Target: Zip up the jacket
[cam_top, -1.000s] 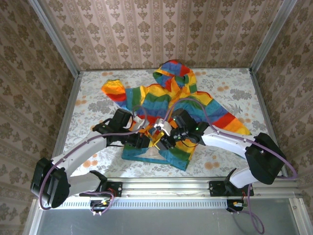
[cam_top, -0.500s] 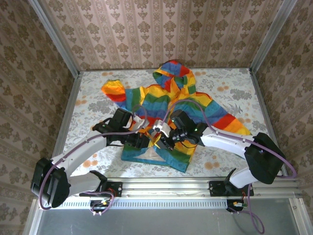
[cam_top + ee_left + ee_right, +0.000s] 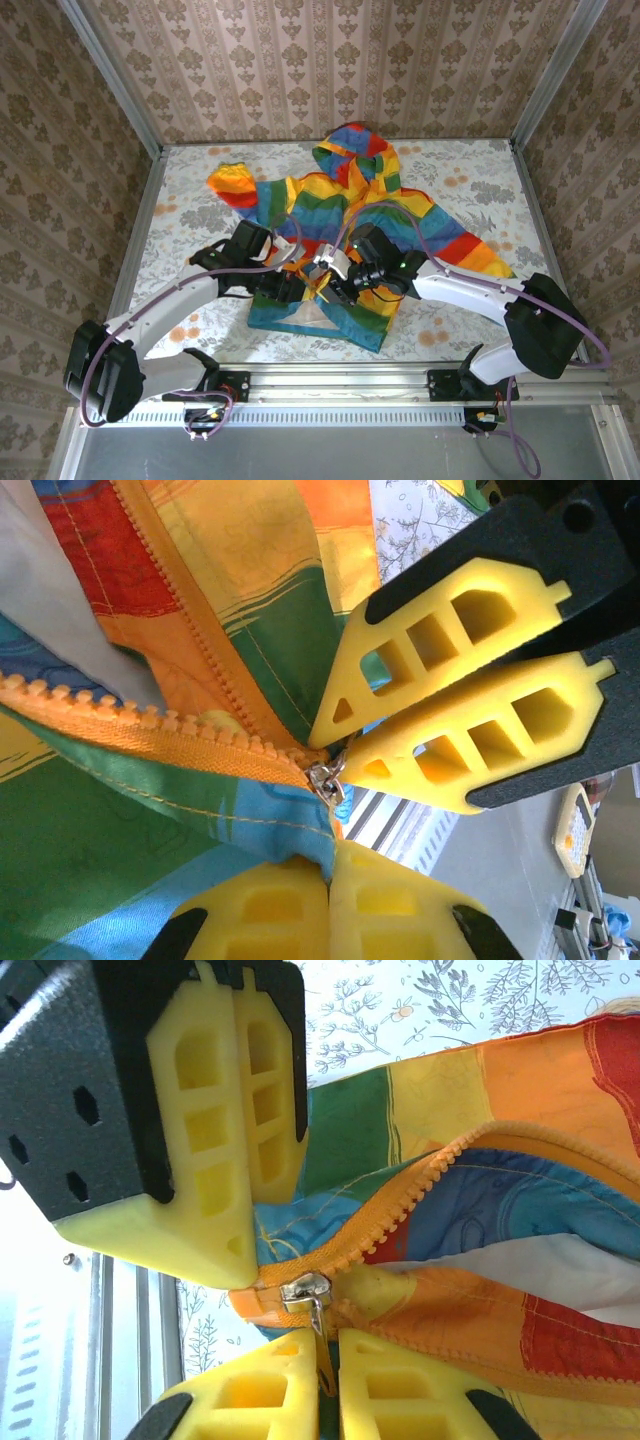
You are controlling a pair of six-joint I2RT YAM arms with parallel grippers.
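Inside patterned walls (image 3: 330, 60), on a floral table (image 3: 180, 220), the jacket (image 3: 330, 195) lies at centre. Its long axis runs near to far, hood toward the back wall, hem toward the arms, sleeves spread sideways. The left gripper (image 3: 330, 858) is clamped on the hem. The right gripper (image 3: 328, 1340) pinches the zipper pull (image 3: 305, 1292).

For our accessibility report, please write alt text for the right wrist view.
The right claw pinches the silver zipper pull at the bottom of the open rainbow jacket. The left claw grips the hem beside it.
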